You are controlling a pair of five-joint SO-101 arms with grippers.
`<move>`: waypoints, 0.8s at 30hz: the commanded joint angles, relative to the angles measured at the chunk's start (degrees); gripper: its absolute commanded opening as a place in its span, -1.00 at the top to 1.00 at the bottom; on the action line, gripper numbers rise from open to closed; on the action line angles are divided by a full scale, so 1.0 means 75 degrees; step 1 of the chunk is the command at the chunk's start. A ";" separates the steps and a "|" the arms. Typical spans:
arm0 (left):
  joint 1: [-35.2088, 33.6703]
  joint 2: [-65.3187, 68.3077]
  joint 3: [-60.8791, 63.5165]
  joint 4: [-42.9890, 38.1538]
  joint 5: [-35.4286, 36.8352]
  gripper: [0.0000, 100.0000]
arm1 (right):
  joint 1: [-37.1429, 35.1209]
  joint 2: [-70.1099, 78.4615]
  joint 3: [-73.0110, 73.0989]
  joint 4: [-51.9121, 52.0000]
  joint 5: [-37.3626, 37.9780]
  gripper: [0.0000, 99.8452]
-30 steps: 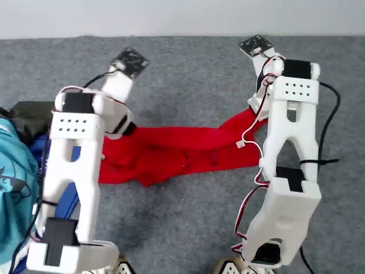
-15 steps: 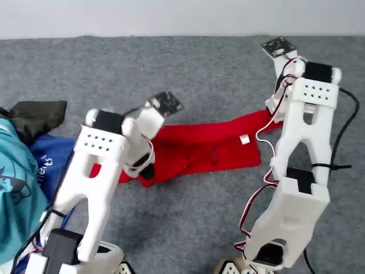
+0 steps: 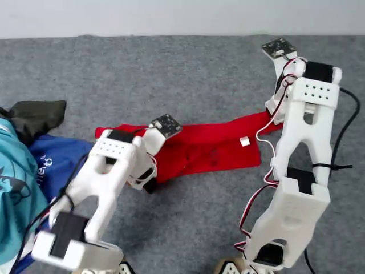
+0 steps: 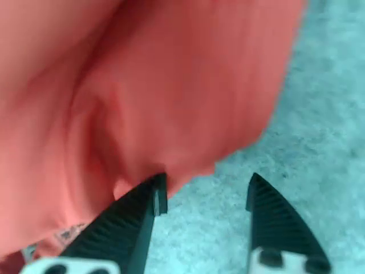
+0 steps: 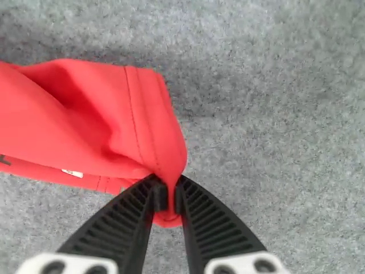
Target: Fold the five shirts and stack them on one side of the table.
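Red shirt (image 3: 205, 148) stretched across the grey table (image 3: 188, 74) between two arms.
At the left edge a teal shirt (image 3: 14, 188), a blue shirt (image 3: 57, 162) and a dark garment (image 3: 37, 114) lie bunched together. The left gripper (image 4: 206, 182), jaws apart, sits at the red shirt's left end, holding nothing. The right gripper (image 5: 169, 194) is pinched on its right corner.

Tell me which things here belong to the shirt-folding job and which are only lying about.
Job: red shirt, held at one end by the right gripper; left gripper, open at its edge; blue shirt, teal shirt and dark cloth, perhaps a shirt, heaped at one side.
Lying about: grey table cover.
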 commanded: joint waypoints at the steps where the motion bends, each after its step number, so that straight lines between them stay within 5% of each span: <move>1: -0.0141 0.0821 -0.0944 -0.0129 0.0129 0.54 | 0.0053 -0.0158 -0.0035 0.0088 0.0023 0.98; 13: -0.0105 0.2262 -0.2069 0.0082 0.0152 0.55 | 0.0100 -0.0451 -0.0035 0.0088 0.0035 0.98; 24: -0.0094 0.2063 -0.2292 0.0703 0.0082 0.96 | 0.0111 -0.0486 -0.0035 0.0088 0.0035 0.98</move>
